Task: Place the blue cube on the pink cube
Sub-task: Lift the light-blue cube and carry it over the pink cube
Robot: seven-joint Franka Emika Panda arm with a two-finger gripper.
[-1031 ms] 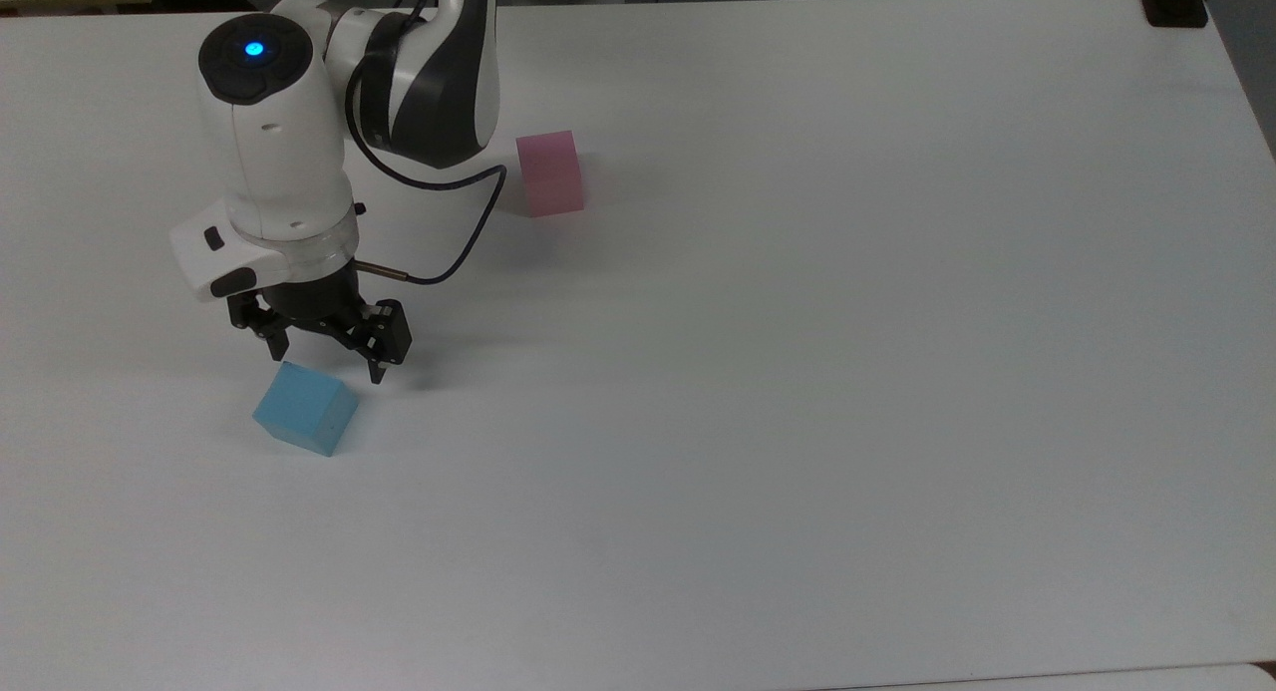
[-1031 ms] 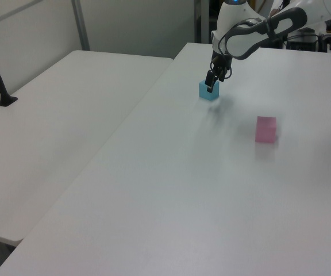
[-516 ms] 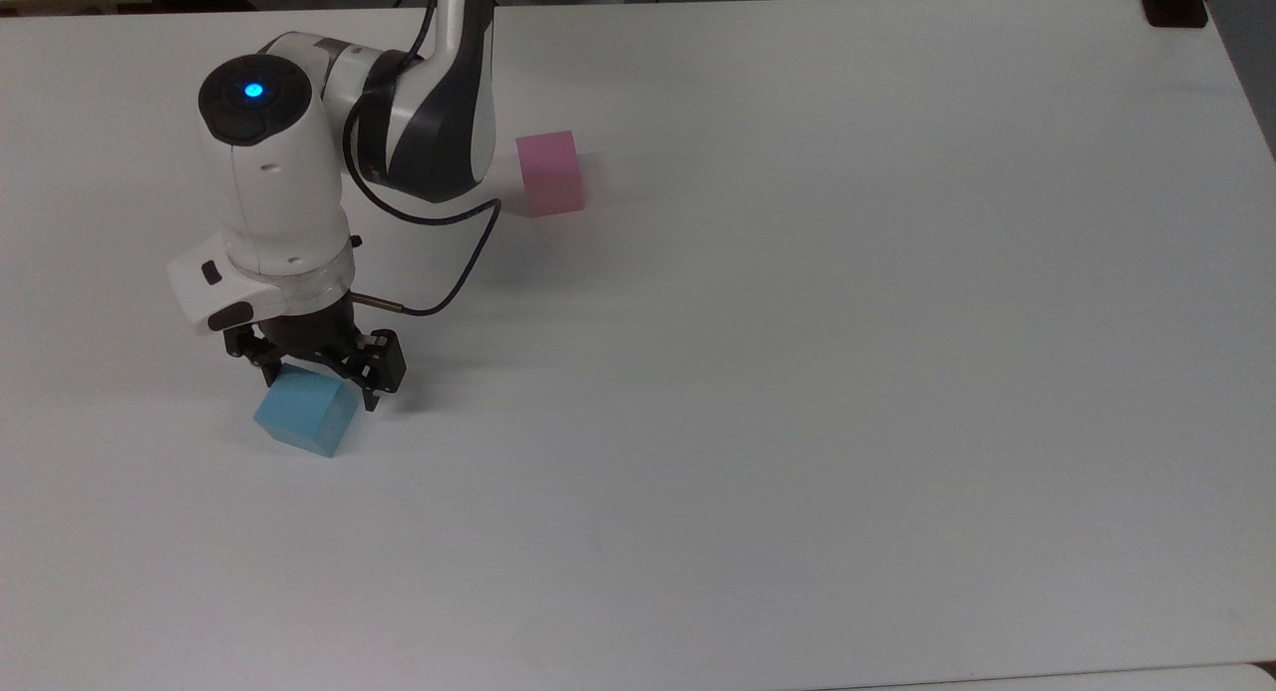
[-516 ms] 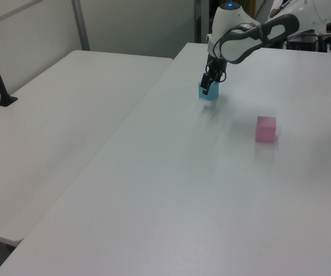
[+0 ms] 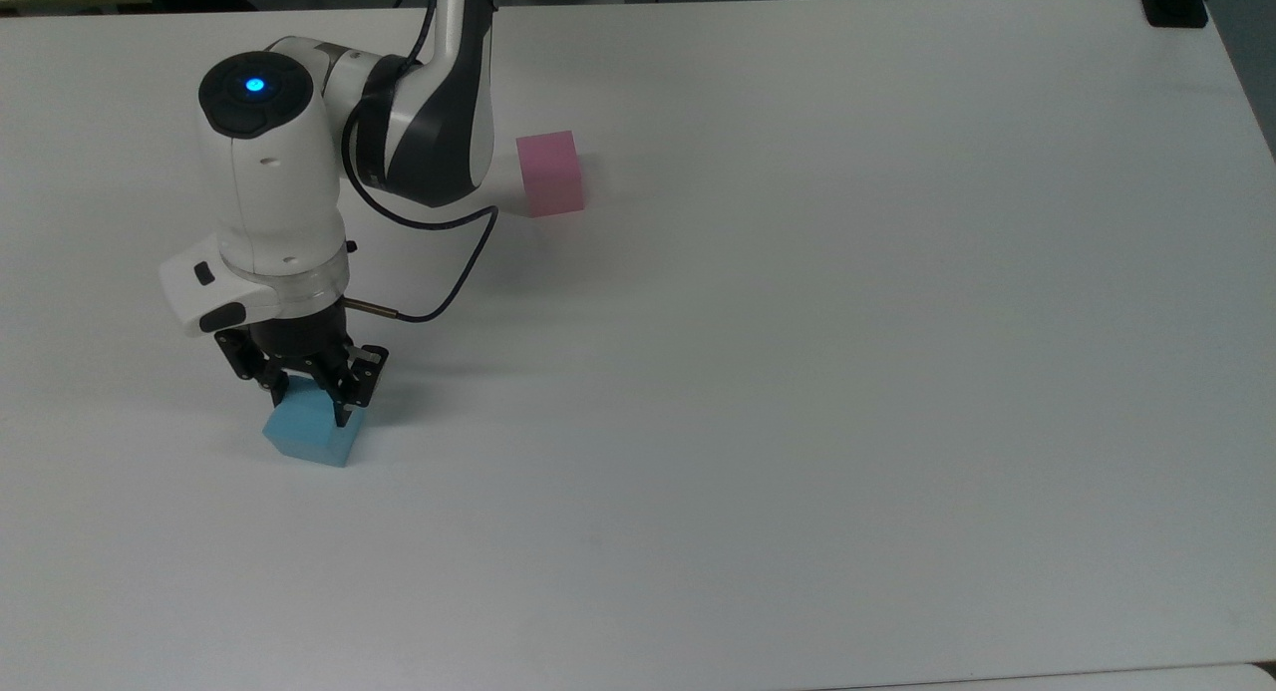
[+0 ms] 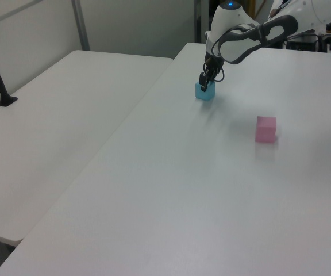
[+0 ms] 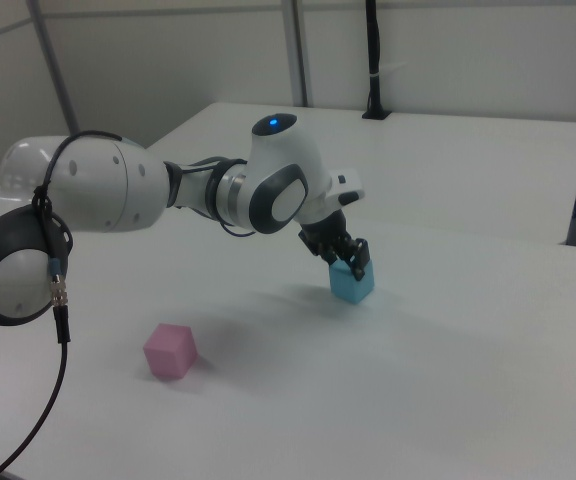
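behind the gripper [image 5: 308,396], the blue cube [image 5: 317,434] is partly hidden.

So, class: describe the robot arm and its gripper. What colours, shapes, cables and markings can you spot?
The arm has rounded glossy white shells with dark grey joint sections. A round black cap carries a glowing blue light. A thin black cable loops along the wrist. The gripper is small and black, with two fingers.

The blue cube [image 5: 312,431] rests on the table, well apart from the pink cube [image 5: 549,173].
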